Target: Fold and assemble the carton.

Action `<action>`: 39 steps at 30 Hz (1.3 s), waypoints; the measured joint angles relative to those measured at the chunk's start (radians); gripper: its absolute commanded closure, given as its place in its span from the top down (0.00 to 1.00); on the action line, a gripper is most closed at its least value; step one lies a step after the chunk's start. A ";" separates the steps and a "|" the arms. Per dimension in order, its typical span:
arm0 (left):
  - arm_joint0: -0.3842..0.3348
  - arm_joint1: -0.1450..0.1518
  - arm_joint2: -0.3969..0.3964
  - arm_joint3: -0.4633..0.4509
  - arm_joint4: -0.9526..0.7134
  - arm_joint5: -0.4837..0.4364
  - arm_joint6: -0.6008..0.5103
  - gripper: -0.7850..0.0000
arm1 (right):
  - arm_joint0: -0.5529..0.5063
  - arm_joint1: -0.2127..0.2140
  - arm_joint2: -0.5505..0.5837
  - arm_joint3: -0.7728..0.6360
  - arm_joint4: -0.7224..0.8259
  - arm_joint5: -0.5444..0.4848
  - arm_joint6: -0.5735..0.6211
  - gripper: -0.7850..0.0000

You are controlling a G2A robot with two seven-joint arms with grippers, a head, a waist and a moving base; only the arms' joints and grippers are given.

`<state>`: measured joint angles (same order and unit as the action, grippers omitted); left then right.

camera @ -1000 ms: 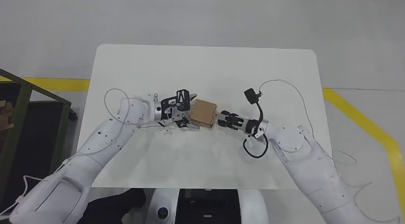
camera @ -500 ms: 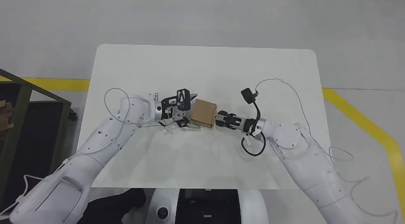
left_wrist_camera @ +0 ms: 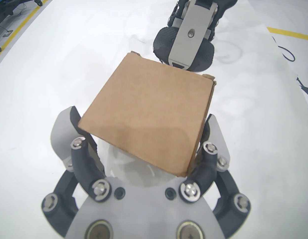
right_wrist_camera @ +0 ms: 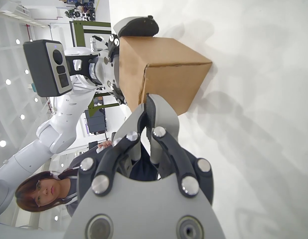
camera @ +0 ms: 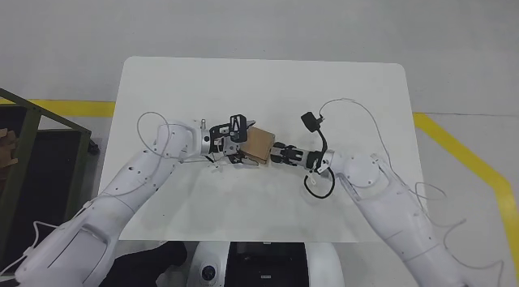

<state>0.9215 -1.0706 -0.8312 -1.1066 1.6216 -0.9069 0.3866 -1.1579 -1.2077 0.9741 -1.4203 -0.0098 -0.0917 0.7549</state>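
White arms are carrying thin cables; left end effector and right end effector are showing black linkages, silver screws.

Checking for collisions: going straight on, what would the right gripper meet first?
The carton: the right gripper, shut, has its tips at the near side, apparently touching; the left gripper is open around the opposite end.

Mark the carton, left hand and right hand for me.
carton point(left_wrist_camera: 149, 110): left wrist view, middle of its large visible face.
left hand point(left_wrist_camera: 141, 128): left wrist view, midway between its fingertips, which flank the carton.
right hand point(right_wrist_camera: 145, 105): right wrist view, midway between its fingertips, at the carton's edge.
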 measured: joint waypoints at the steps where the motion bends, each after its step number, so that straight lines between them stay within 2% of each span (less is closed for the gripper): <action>1: 0.000 0.000 0.000 0.000 0.000 0.001 0.000 1.00 | 0.002 -0.001 -0.003 0.002 -0.001 0.001 0.000 0.00; 11: 0.000 -0.001 0.000 0.001 0.001 0.003 -0.001 1.00 | 0.011 -0.005 -0.009 0.010 0.002 -0.003 -0.006 0.02; 17: 0.010 0.008 -0.017 -0.002 0.009 0.004 0.011 1.00 | -0.038 0.010 0.040 -0.040 -0.015 -0.013 -0.030 0.36; 23: 0.067 0.040 -0.064 -0.052 0.056 -0.006 0.040 1.00 | -0.087 0.024 0.083 -0.107 -0.036 -0.007 -0.040 0.47; 25: 0.102 0.058 -0.096 -0.086 0.078 -0.004 0.057 1.00 | -0.098 0.026 0.088 -0.126 -0.043 -0.008 -0.040 0.50; 27: 0.143 0.079 -0.140 -0.122 0.092 -0.002 0.085 1.00 | -0.108 0.028 0.088 -0.146 -0.052 -0.011 -0.039 0.74; 29: 0.182 0.098 -0.185 -0.154 0.097 0.000 0.117 1.00 | -0.114 0.030 0.088 -0.159 -0.061 -0.015 -0.037 0.89; 30: 0.208 0.111 -0.219 -0.174 0.098 0.000 0.140 1.00 | -0.117 0.030 0.088 -0.168 -0.066 -0.018 -0.036 1.00; 34: 0.278 0.146 -0.329 -0.215 0.089 0.004 0.204 1.00 | -0.127 0.033 0.088 -0.193 -0.079 -0.030 -0.035 1.00; 39: 0.318 0.176 -0.450 -0.248 0.058 -0.017 0.252 1.00 | -0.138 0.035 0.091 -0.216 -0.088 -0.043 -0.039 1.00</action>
<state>1.2395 -0.8942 -1.2811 -1.3544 1.6794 -0.9240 0.6389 -1.2955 -1.1727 1.0649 -1.6365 -0.0978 -0.1345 0.7156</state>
